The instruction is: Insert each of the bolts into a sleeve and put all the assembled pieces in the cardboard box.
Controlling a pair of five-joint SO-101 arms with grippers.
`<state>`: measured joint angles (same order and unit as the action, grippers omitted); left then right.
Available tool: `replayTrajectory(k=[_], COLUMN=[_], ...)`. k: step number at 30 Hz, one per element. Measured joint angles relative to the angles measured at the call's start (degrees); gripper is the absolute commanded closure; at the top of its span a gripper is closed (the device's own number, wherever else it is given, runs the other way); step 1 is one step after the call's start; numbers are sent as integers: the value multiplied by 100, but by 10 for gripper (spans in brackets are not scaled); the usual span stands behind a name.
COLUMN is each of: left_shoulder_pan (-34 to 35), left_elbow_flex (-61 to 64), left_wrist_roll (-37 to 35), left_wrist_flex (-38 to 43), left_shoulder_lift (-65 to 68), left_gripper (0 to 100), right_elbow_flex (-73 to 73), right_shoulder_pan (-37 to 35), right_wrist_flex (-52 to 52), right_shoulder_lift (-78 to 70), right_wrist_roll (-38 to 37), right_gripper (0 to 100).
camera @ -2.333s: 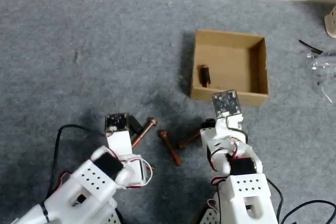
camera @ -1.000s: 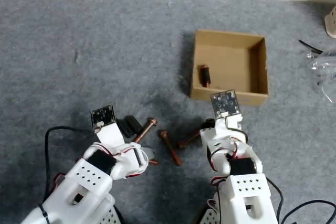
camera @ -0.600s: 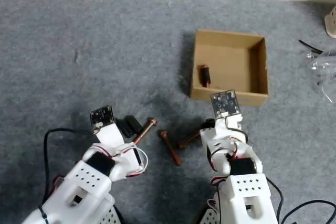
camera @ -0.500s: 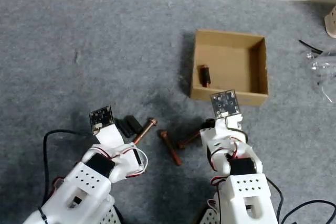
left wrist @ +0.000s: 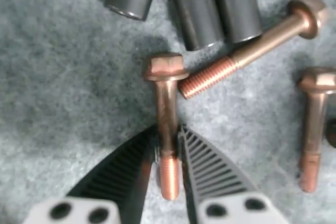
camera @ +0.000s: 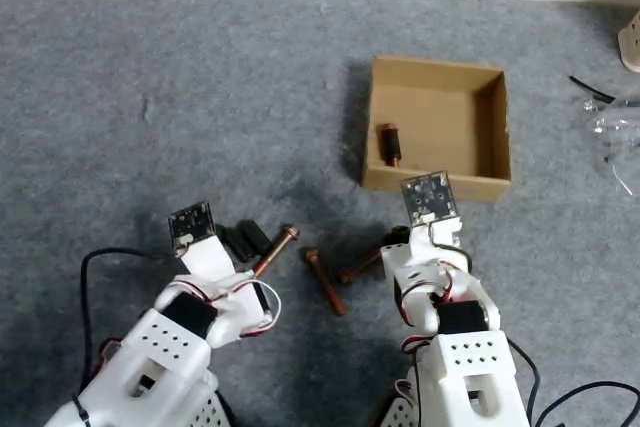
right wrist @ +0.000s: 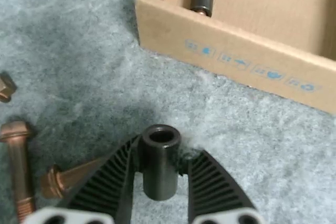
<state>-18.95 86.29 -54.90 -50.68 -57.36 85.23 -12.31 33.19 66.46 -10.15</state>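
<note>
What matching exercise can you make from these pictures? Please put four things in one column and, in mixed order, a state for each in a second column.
Column A
1. left gripper
2. right gripper
3. cardboard box
4. carpet

Column B
a. holds one assembled piece
b. shut on a black sleeve
c. loose bolts lie on it
d. shut on a copper bolt

Right pairs: 1-d, 2-b, 3-a, 4-c.
</note>
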Motion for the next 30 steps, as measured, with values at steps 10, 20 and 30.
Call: replayTrajectory(k=[10, 20, 30], left_shoulder_pan=[1248, 3710, 3253], left_elbow_flex=[-193, -1327, -2189], left_wrist_roll=[-9, 0, 1468], left_wrist_flex=[211, 229, 229], left_shoulder_lift=[79, 79, 79], left_gripper=[995, 994, 995], right_elbow_flex=[0, 0, 0], right_shoulder_pan=[0, 0, 0], right_wrist_flex=[0, 0, 0], right_shoulder_lift=[0, 0, 0], right_wrist_roll=[0, 0, 0], right_gripper=[995, 995, 995])
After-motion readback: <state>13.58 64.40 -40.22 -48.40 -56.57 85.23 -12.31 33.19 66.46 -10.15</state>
